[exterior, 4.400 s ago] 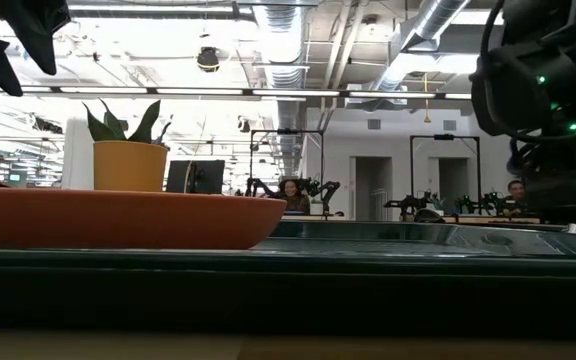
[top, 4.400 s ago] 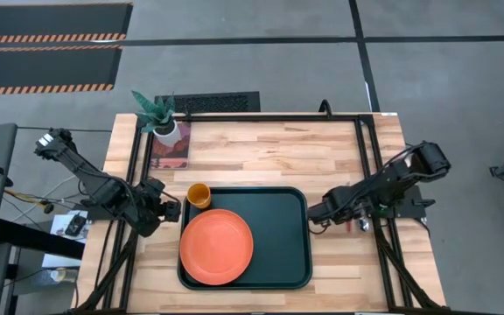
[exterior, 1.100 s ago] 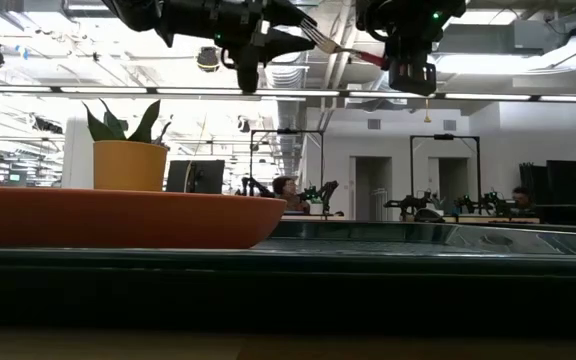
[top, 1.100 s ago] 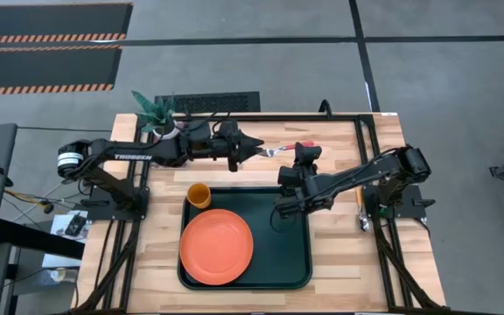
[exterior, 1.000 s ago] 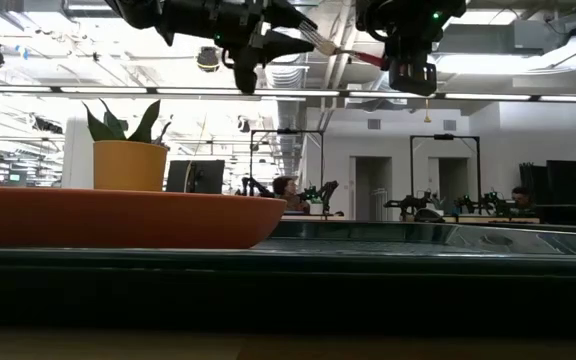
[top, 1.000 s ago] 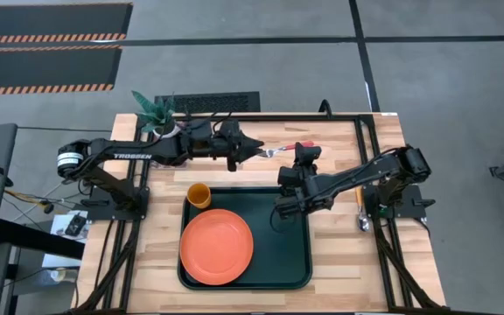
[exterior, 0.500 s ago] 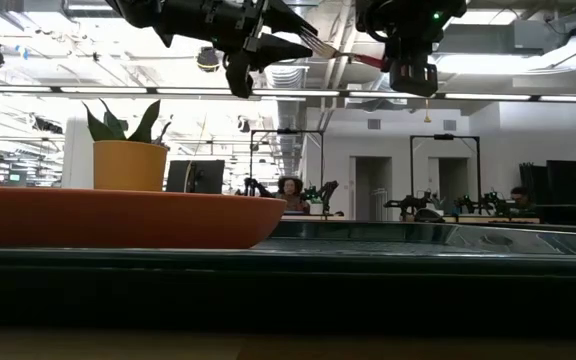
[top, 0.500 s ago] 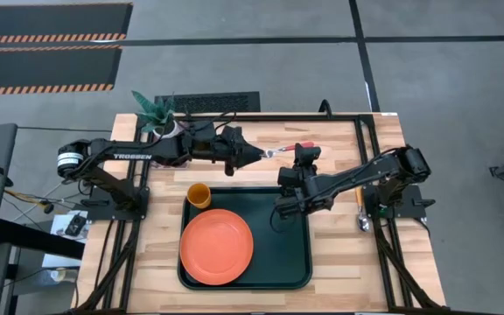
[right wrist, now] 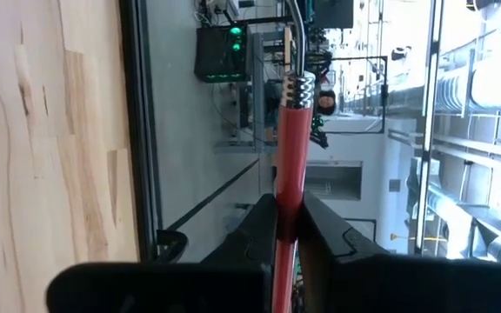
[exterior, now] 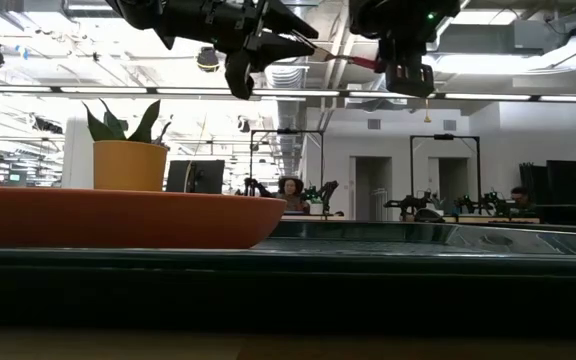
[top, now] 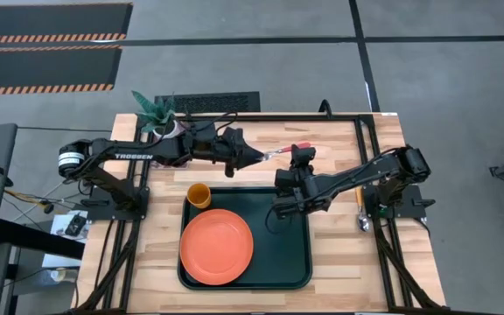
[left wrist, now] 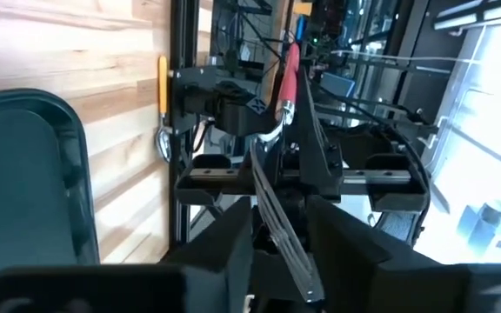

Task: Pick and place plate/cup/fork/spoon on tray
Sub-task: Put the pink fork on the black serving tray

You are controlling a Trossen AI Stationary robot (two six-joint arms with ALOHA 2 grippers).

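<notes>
- While both arms meet in the air above the table's far half, the fork (top: 280, 153) hangs between them, clear of the wood.
- Right gripper (top: 301, 154) clenched on the fork's red handle; right wrist view shows the handle (right wrist: 287, 174) pinched between both fingers.
- Left gripper (top: 256, 158) at the tine end, at 9 o'clock of the right gripper. In the left wrist view the metal end (left wrist: 272, 196) sits between its fingers (left wrist: 224, 252); can't tell if they're clamped on it.
- Tray (top: 291, 229) on the table at 6 o'clock of the handover point.
- Plate (top: 216, 248) lies in the tray's left half.
- Cup (top: 199, 195) upright at the tray's far-left corner, at 11 o'clock of the plate.
- Spoon (top: 360, 210) on the table at 3 o'clock of the tray, beside the right arm's base.
- Potted plant (top: 158, 115) at the table's far-left corner.
</notes>
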